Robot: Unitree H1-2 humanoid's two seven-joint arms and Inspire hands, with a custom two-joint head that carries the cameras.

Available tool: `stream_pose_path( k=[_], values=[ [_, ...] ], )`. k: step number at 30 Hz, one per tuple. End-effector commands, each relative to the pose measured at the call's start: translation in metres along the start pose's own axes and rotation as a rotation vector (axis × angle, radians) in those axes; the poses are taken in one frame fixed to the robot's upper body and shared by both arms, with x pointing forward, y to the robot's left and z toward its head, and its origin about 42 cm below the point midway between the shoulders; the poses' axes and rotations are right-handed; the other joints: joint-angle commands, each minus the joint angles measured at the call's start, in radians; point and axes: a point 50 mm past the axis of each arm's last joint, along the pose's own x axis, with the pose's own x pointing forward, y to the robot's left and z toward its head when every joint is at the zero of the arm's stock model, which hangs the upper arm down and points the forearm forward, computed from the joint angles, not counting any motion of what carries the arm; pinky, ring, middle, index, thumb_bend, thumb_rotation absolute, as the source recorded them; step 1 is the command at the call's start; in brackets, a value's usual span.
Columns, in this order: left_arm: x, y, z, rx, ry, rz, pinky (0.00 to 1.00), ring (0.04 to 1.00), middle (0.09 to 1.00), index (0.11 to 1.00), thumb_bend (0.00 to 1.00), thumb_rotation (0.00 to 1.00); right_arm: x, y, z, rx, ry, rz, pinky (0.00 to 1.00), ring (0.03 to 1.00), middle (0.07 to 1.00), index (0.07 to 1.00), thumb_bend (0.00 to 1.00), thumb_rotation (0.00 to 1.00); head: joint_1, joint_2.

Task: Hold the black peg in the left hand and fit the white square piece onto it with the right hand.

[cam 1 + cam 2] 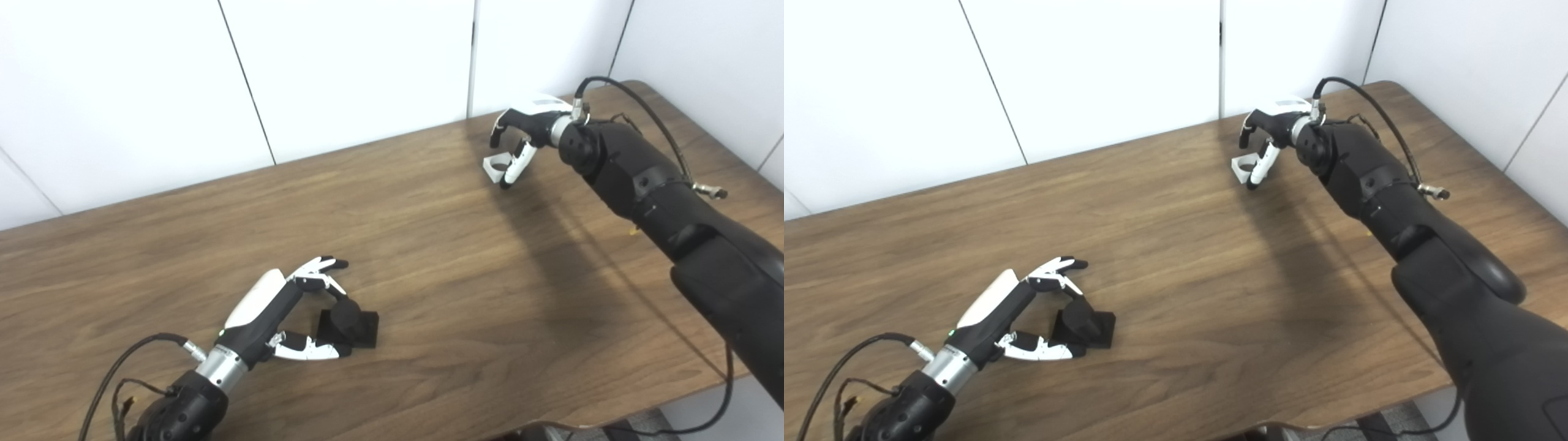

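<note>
Currently left hand (278, 312) cups the peg (348, 324) near the table's (429, 257) front-left edge, fingers apart, while right hand (523, 138) curls around the square (497, 165) by the far edge, apparently to lift it.

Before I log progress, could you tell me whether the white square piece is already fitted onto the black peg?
No: the white square piece is at the right hand far across the table from the black peg by the left hand.

- My two head cameras sit side by side, looking down across the tabletop (429, 245) toward the white wall (343, 61).
- Both share nearly the whole scene.
</note>
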Motion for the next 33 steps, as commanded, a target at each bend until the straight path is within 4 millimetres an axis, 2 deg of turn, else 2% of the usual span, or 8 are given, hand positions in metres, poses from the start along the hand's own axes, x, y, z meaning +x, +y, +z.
stream_pose_path(
  k=[1,3,5,13,27,33],
  values=[
    [-0.002,0.008,-0.002,0.026,0.012,0.006,0.84,0.953,0.895,0.492,0.52,0.08,-0.004,-0.022,-0.016,-0.035,0.043,-0.046,0.93,0.888,0.834,0.553,0.62,0.15,0.001,0.002],
    [-0.003,0.008,-0.002,0.025,0.013,0.007,0.84,0.953,0.896,0.492,0.52,0.08,-0.004,-0.020,-0.016,-0.035,0.042,-0.049,0.93,0.885,0.828,0.508,0.55,0.14,0.002,0.004],
    [-0.003,0.008,-0.002,0.021,0.010,0.008,0.84,0.954,0.897,0.492,0.52,0.08,-0.006,-0.019,-0.017,-0.031,0.038,-0.053,0.93,0.879,0.817,0.492,0.53,0.14,0.000,0.007],
    [-0.003,0.007,-0.004,0.015,0.003,0.013,0.84,0.949,0.897,0.492,0.52,0.08,-0.007,-0.018,-0.015,-0.033,0.032,-0.057,0.97,0.892,0.802,0.484,0.52,0.14,0.001,0.009],
    [-0.004,0.006,-0.005,0.019,-0.003,0.018,0.83,0.945,0.894,0.492,0.52,0.08,-0.009,-0.018,-0.015,-0.041,0.021,-0.069,0.95,0.880,0.796,0.484,0.52,0.14,0.004,0.012],
    [-0.002,0.005,-0.007,0.016,0.004,0.020,0.83,0.947,0.896,0.492,0.52,0.08,-0.015,-0.026,-0.013,-0.060,-0.010,-0.109,0.98,0.883,0.797,0.484,0.52,0.14,0.007,0.011]
  ],
)
